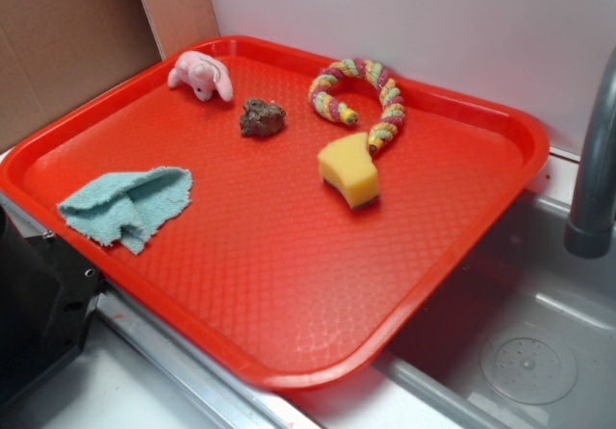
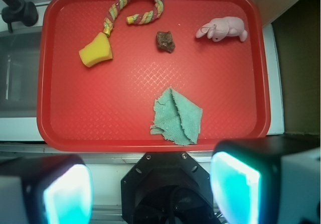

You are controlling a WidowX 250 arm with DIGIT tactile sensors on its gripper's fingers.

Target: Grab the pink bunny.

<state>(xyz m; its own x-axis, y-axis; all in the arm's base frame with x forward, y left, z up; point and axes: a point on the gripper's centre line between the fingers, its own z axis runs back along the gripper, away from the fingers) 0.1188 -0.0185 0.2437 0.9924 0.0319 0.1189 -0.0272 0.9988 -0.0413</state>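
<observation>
Item: small pale pink plush bunny [image 1: 200, 74], far-left corner of the red plastic tray [image 1: 289, 285], just inside the rim.
Claw [image 2: 150, 194]: wide open, empty, well short of the bunny.
Risks: fingers striking the rim; soft body squashing aside; brown lump [image 1: 262, 117] near.

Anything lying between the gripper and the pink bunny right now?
In the wrist view, the gripper sits off the tray's near edge; the crumpled teal cloth lies partly along the line to the pink bunny. Otherwise bare red tray.
</observation>
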